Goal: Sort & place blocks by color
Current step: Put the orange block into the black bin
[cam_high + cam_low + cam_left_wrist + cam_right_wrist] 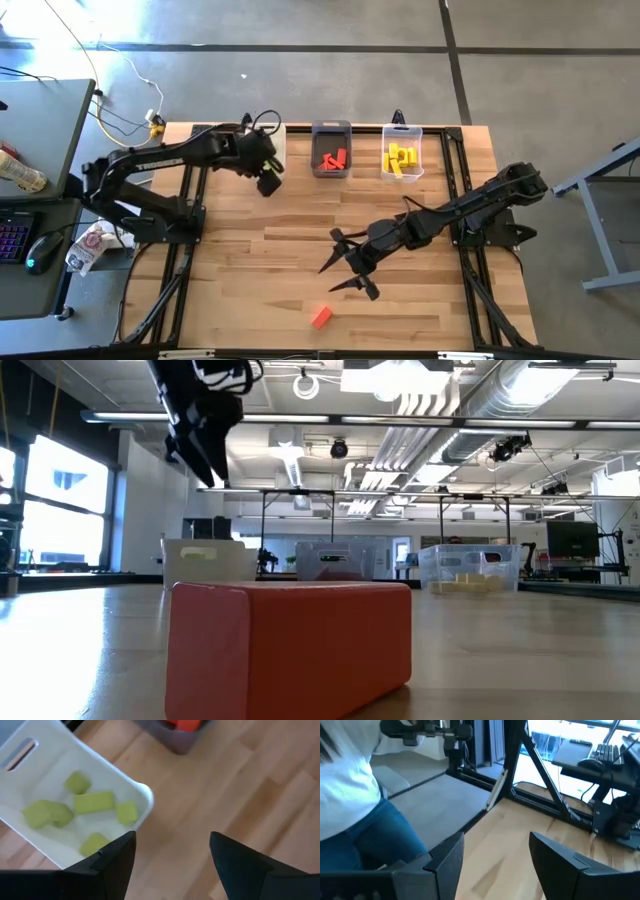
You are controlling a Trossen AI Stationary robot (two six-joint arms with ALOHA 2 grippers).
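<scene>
You're nearly done: only one small red rectangular block [321,317] remains on the wooden worktop [250,270]. Left end effector [268,181] hangs spread and empty near the white bin [75,780]; right end effector [342,268] spread, empty.

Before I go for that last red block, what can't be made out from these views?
- White bin: high view, the left gripper and arm cover it.
- Green blocks: left wrist view only; gripper fingers cut the count.
- Red block: low view, hides the table behind.
- Right gripper: open; its wrist view misses the block.
</scene>
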